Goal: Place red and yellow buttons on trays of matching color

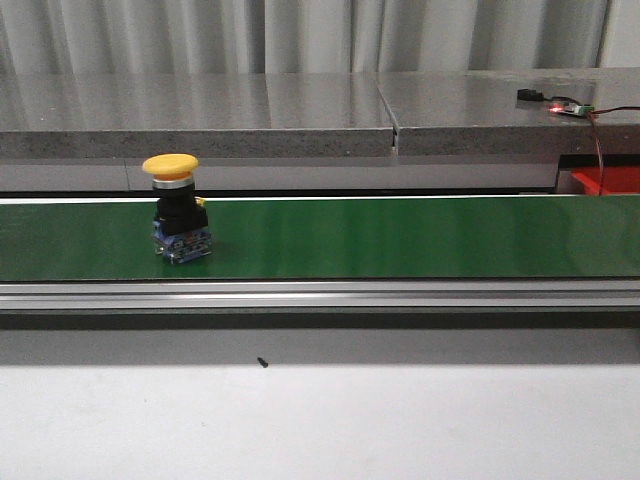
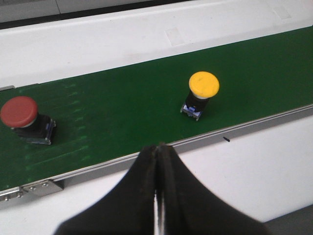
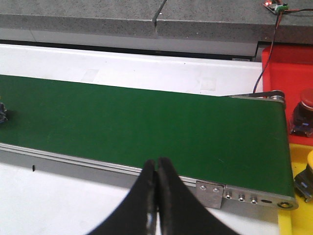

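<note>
A yellow button (image 1: 172,205) stands upright on the green belt (image 1: 400,235), toward its left part. The left wrist view shows this yellow button (image 2: 203,90) and a red button (image 2: 22,117) further along the belt. My left gripper (image 2: 157,147) is shut and empty, over the white table just short of the belt's rail. My right gripper (image 3: 156,161) is also shut and empty, near the belt's right end. Beyond that end lie a red tray (image 3: 279,68) holding a red button (image 3: 305,112) and a yellow tray (image 3: 298,220) with a yellow button (image 3: 308,178) at the picture's edge.
A grey stone ledge (image 1: 300,110) runs behind the belt, with a small circuit board (image 1: 565,107) and its wires at the right. The belt's metal rail (image 1: 320,295) separates it from the white table (image 1: 320,420). A small dark speck (image 1: 262,362) lies on the table.
</note>
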Controlling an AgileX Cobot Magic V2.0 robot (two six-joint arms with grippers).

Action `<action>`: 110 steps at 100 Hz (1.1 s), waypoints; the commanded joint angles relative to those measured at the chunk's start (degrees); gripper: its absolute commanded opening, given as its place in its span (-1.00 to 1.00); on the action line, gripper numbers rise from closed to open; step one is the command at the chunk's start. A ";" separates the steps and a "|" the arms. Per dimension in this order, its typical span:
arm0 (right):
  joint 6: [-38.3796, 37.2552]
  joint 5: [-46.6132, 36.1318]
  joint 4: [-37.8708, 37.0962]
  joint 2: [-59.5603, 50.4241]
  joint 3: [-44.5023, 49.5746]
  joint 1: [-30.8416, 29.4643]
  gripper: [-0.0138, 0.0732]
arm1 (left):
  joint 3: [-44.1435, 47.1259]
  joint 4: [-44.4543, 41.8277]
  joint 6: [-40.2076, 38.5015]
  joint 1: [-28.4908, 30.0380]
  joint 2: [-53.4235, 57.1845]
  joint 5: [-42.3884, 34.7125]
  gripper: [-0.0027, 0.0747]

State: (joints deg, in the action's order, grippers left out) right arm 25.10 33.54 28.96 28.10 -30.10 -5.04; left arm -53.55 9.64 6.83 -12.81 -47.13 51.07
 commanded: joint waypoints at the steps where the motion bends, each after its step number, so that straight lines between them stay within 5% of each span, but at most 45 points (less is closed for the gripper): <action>1: 0.89 -3.39 1.65 0.17 -1.54 0.00 -0.84 | 1.88 0.63 0.03 -0.44 5.31 -4.17 -0.98; 40: 1.10 -0.91 0.93 1.46 -3.22 0.19 -0.84 | 9.21 0.39 -1.61 -0.44 20.67 -3.70 -0.98; 68: 1.22 3.07 -0.09 14.21 -13.01 6.14 -0.75 | 9.21 0.50 -1.61 -0.44 21.30 -3.25 -0.98; 82: 1.22 5.55 -0.09 23.75 -20.12 10.55 -0.40 | 9.21 0.50 -1.61 -0.44 21.30 -3.25 -0.98; 110: 1.22 11.59 -0.03 42.53 -34.98 17.66 0.77 | 9.21 0.50 -1.61 -0.44 21.30 -3.36 -0.98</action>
State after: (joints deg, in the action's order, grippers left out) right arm 25.80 44.93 27.90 67.27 -59.52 11.17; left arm -42.99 9.41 5.73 -12.81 -25.47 51.48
